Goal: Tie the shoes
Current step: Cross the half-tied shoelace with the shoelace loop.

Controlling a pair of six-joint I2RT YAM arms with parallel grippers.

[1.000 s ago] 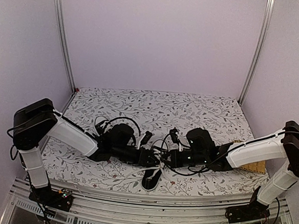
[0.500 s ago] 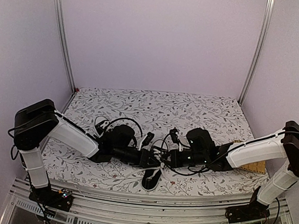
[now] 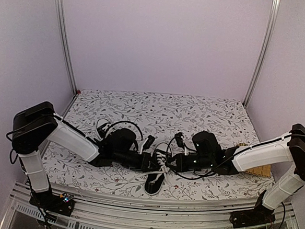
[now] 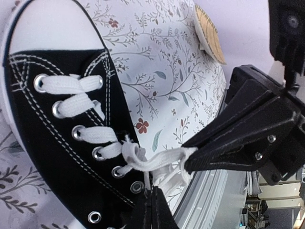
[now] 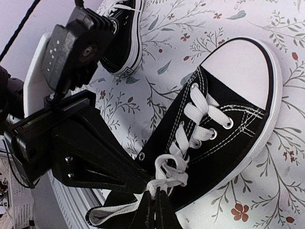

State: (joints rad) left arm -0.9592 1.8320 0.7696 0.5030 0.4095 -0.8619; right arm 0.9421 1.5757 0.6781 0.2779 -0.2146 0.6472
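Sneaker [image 4: 62, 129] is lying near-centre on the surface [image 3: 142, 108]. Left claw [image 4: 152, 202] and right claw [image 5: 155, 210] are each clamping a white lace [image 4: 138, 160] strand. Risk: uneven pulling dragging the shoe, or a strand slipping free.

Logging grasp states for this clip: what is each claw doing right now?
Left claw: closed on the flat white shoelace of the small black canvas sneaker.
Right claw: closed on another stretch of that shoelace.
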